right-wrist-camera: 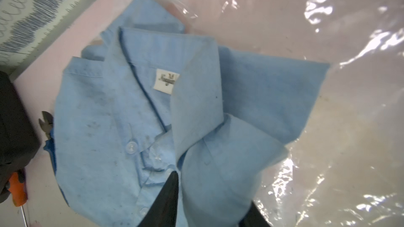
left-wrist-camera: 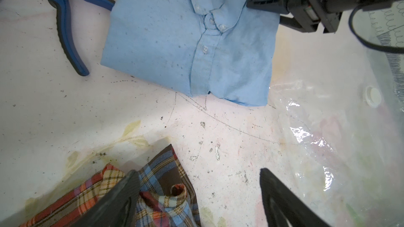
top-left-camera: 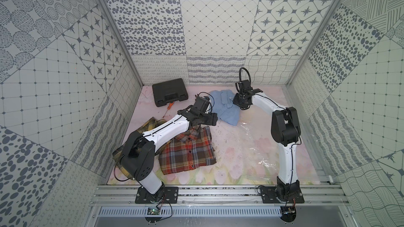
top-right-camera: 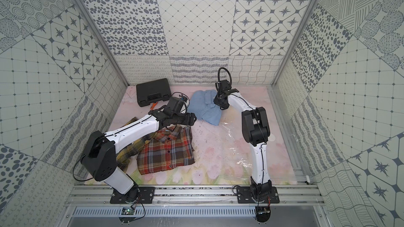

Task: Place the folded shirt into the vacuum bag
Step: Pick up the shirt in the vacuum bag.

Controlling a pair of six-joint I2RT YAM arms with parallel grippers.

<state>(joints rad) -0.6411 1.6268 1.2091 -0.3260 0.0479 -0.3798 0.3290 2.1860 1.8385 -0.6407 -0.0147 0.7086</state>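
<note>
Folded shirt (right-wrist-camera: 105, 127), edge pinched by right end effector (right-wrist-camera: 213, 191), touches vacuum bag (right-wrist-camera: 338, 116).

Stained pale-pink bench (top-left-camera: 223, 136); at its back a black tool case (top-left-camera: 170, 94), orange-handled screwdriver (top-left-camera: 170, 105), blue pliers (left-wrist-camera: 65, 25) and folded blue shirt (top-left-camera: 225, 108); red plaid shirt (top-left-camera: 188, 151) and yellow plaid shirt (top-left-camera: 150, 124) left; clear vacuum bag (top-left-camera: 258, 156) right.

The blue shirt (left-wrist-camera: 164, 40) is matt cloth; the vacuum bag (left-wrist-camera: 328, 138) is glossy, crinkled clear plastic.
</note>
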